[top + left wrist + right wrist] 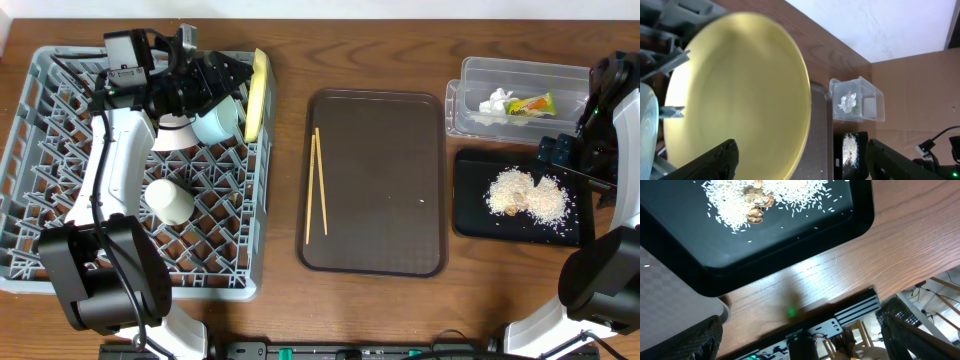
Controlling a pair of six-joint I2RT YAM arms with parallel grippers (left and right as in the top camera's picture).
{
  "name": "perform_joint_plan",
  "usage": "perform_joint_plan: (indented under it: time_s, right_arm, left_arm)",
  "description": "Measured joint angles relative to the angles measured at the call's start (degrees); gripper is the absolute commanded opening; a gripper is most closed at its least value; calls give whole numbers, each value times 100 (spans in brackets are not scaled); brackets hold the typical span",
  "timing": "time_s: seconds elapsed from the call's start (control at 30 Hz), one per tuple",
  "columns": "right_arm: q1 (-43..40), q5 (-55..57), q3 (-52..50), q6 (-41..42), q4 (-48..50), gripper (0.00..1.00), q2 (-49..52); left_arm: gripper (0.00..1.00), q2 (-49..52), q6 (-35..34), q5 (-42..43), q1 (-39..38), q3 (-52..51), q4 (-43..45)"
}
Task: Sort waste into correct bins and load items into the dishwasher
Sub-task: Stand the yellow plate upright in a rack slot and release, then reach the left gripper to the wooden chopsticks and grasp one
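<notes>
Over at the left side of the worktop [350,50], the grey dish rack [35,140] is holding most of the items: the yellow plate [257,95] is standing on edge against its right wall, the light blue bowl [218,122] is lying just beside it, the pale pink bowl [172,133] is sitting half hidden under the arm, and the white cup [170,200] is resting nearer the middle. The left hand [801,150] is hovering close to the plate with its fingers spread wide and nothing between them. Sorting is looking finished, since the tissue [497,103] and snack wrapper [533,104] are lying in the clear tub [470,75] and the rice crumbs [525,195] are heaped in the black tray [470,215]. The right hand [800,330] is hanging over that tray's edge, fingers wide apart and gripping nothing. Only the two chopsticks [318,185] are waiting, lying side by side on the brown serving tray [390,240], well apart from the rack, so the task is nearing its end.
</notes>
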Motion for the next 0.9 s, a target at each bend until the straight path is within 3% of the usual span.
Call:
perform_joint_plan:
  time_s: [0.27,0.5,0.7,0.9]
  right_arm:
    - [0,2,0,0,7,99,0]
    - [0,0,0,0,42,99,0]
    - [0,0,0,0,42,99,0]
    - [0,-13,0,0,42,99,0]
  left_arm:
    - [88,-942,267,-439,-70,-17,-297]
    - [89,-2131,815,-2293,-1266,-7,-1456]
    - [89,-1849,887,-3871,-2675,-7,-2181]
    - [89,-1110,518,-4465,-3571,-11,-2284]
